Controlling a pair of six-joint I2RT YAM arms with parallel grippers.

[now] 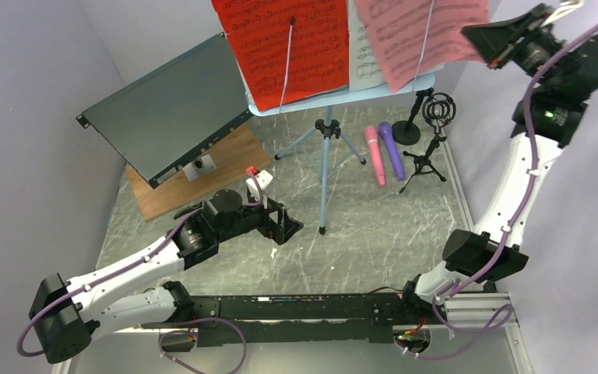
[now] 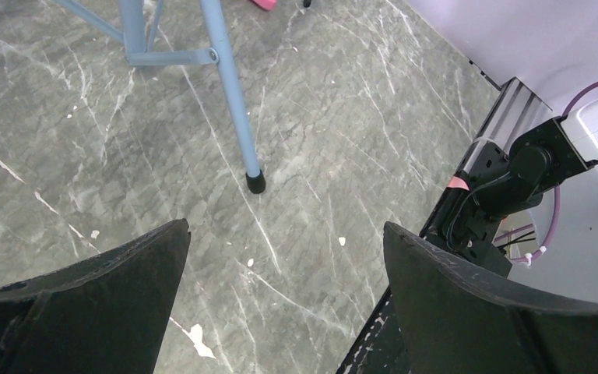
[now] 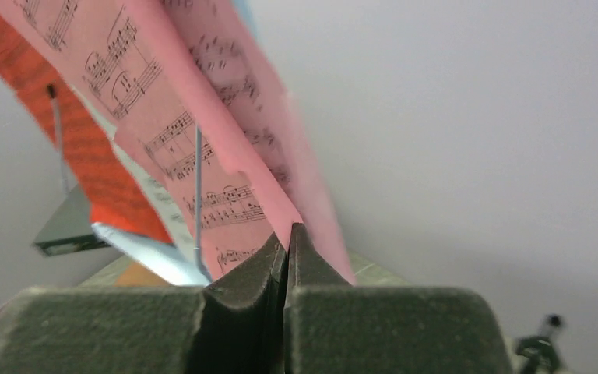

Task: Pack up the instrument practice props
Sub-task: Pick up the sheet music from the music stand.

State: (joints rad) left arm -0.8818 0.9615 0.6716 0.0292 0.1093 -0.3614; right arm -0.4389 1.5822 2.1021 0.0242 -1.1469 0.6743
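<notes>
The pink page [image 1: 416, 35] is thin paper printed with black staves and notes. It leans on the light-blue perforated music rack [image 1: 342, 97] at 12 o'clock on the tabletop [image 1: 374, 241], next to a red page [image 1: 288, 47] and a white page [image 1: 362, 47] carrying the same kind of print. The right tool [image 3: 286, 241], raised at 2 o'clock, has its dull black wedge-shaped fingers pinched tight on the pink page's edge. The rack's slim tube legs end in black rubber feet on the grey, marble-veined surface.

At 1 o'clock a pink microphone [image 1: 374, 154] and a purple microphone [image 1: 392, 148] lie side by side. Just beside them stand a round-base mic support [image 1: 409, 125] and a tripod mic support [image 1: 428, 160] topped by a ring mount. The left tool [image 2: 284, 234], low near the middle of the tabletop, gapes fully wide with nothing between its fingers. A dark flat metal box [image 1: 167, 109] tilts at 10 o'clock over a wooden board [image 1: 202, 179].
</notes>
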